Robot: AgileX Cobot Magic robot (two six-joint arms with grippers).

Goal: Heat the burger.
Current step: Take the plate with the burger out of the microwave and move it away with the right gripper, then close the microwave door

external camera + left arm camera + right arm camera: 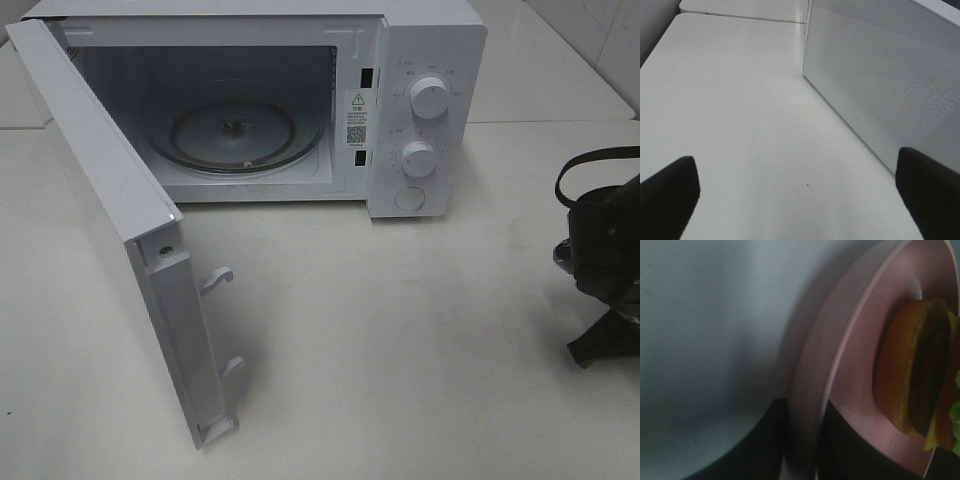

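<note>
Fingers [670, 195] of our left gripper [800, 200] stand wide apart over the table [740, 100], beside the microwave door [880, 85]. Right of the microwave [300, 90], our right gripper [802, 440] has one finger on each side of the pink plate [855, 340] rim; whether they clamp it, we cannot tell. On that plate sits the burger [915, 385].

A kitchen-like test bench. A white microwave [300, 100] (door open) stands on a bare white table [400, 340], tiled wall [590, 40] behind.

I see a white table [400, 340] filling the frame, and a pale panel of the microwave at upper right.
</note>
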